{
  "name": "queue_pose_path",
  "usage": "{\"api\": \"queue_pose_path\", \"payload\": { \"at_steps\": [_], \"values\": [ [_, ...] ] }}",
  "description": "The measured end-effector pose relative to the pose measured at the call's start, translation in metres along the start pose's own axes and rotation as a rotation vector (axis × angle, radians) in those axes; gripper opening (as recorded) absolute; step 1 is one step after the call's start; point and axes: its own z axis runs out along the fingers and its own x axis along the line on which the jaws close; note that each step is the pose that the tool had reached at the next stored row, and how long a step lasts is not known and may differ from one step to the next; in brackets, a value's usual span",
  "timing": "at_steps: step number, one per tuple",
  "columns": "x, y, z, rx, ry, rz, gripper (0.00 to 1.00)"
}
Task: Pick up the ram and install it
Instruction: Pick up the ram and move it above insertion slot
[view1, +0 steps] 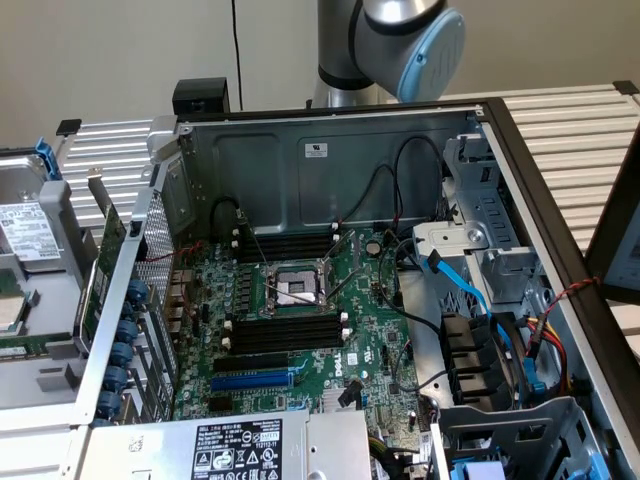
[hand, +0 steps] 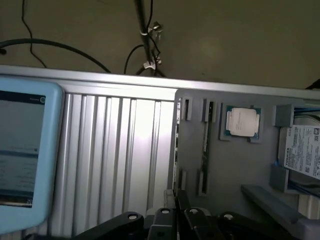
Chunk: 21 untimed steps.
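The ram (hand: 205, 145) stands on edge in a slot of a grey parts tray (hand: 235, 170) and shows as a thin dark strip. In the exterior view the ram (view1: 103, 275) is a thin green strip in the tray at the exterior view's left edge. My gripper (hand: 177, 225) is shut with nothing in it. It hovers above the tray's edge, a short way from the near end of the ram. The motherboard's black memory slots (view1: 285, 332) lie inside the open computer case (view1: 330, 150), beside the processor socket (view1: 297, 287).
A loose processor (hand: 242, 121) and a hard drive (hand: 305, 150) share the tray with the ram. A ribbed aluminium table (hand: 120, 155) borders the tray, with a light-blue screen device (hand: 22, 150) on it. Cables, blue drive leads (view1: 470, 290) and a power supply (view1: 235, 448) crowd the case.
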Motion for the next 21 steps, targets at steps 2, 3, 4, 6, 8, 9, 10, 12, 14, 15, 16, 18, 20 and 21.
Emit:
{"api": "queue_pose_path", "payload": {
  "at_steps": [2, 3, 4, 6, 8, 9, 10, 12, 14, 15, 16, 18, 20, 21],
  "values": [
    [0.001, -0.0045, -0.0088, 0.0003, -0.0070, -0.002, 0.13],
    [0.002, -0.0072, -0.0135, 0.0004, -0.0105, -0.003, 0.13],
    [0.002, -0.0098, -0.0175, 0.0003, -0.0128, -0.004, 0.13],
    [0.002, -0.0153, -0.0247, -0.0004, -0.0146, -0.007, 0.13],
    [0.003, -0.0209, -0.0309, -0.0024, -0.0148, -0.009, 0.13],
    [0.003, -0.0238, -0.0337, -0.0036, -0.0148, -0.010, 0.13],
    [0.003, -0.0266, -0.0352, -0.0062, -0.0150, -0.011, 0.13],
    [0.004, -0.0326, -0.0372, -0.0125, -0.0154, -0.013, 0.13],
    [0.004, -0.0390, -0.0388, -0.0182, -0.0159, -0.015, 0.13],
    [0.004, -0.0421, -0.0395, -0.0212, -0.0161, -0.016, 0.13],
    [0.005, -0.0449, -0.0400, -0.0252, -0.0163, -0.016, 0.13],
    [0.005, -0.0507, -0.0408, -0.0338, -0.0168, -0.018, 0.13],
    [0.005, -0.0568, -0.0416, -0.0410, -0.0174, -0.019, 0.13],
    [0.006, -0.0602, -0.0420, -0.0437, -0.0176, -0.020, 0.13]
  ]
}}
